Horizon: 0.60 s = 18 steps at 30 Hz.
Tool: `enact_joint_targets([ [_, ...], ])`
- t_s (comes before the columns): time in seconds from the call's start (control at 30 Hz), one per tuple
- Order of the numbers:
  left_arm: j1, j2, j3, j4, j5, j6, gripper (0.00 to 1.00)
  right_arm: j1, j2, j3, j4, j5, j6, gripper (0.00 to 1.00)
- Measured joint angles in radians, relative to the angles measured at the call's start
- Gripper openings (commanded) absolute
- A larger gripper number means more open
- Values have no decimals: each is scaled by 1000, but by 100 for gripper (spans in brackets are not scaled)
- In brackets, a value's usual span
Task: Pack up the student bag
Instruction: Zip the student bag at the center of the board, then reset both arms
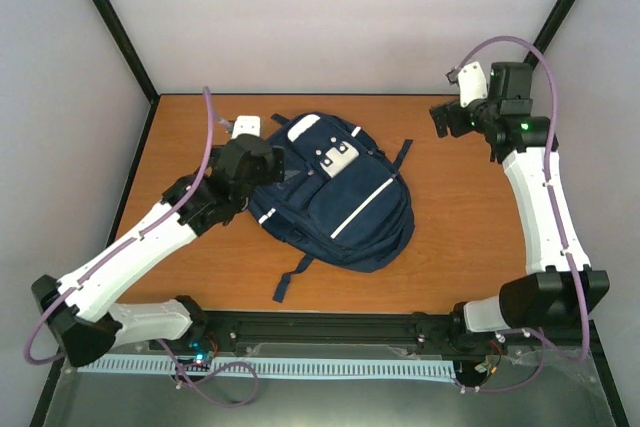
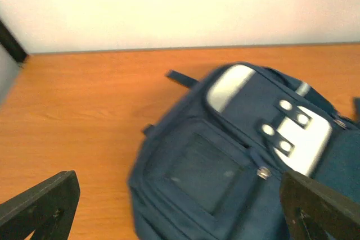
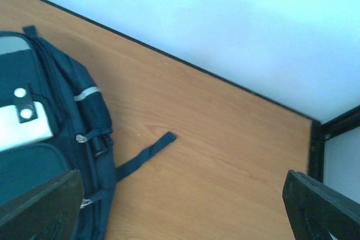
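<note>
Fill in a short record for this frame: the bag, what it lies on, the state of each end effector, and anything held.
bag: student bag, navy with white stripes, lying flat with front pockets up
surface: wooden table
loose strap: trails onto the table at the bag's near side
left end effector: open, at the bag's top-left edge, holding nothing; not touching the bag
right end effector: open, at the far right, apart from the bag, holding nothing

My L arm (image 1: 130, 257) + R arm (image 1: 545, 207): white shells, blk joints, purple cables (image 1: 208, 137) (green LED (image 1: 523, 128) on R wrist).
</note>
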Motion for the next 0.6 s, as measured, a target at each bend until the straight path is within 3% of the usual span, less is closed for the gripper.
enact_joint_targets([
  [0.13,4,-74,-95,51,-152,58,100,-10,-52,-132,33,-61,97,100],
  [0.27,9,-72,-170,72,-228,122,100,-9,-115,-442,100,-102,171,100],
  [0.37,15,-87,-223,112,-235,159,100,-9,-282,-621,163,-103,221,100],
  [0.5,26,-120,-266,146,-219,190,100,-9,-521,-727,337,-99,276,100],
  [0.6,28,-121,-270,162,-209,204,100,-9,-561,-777,440,-53,320,100],
])
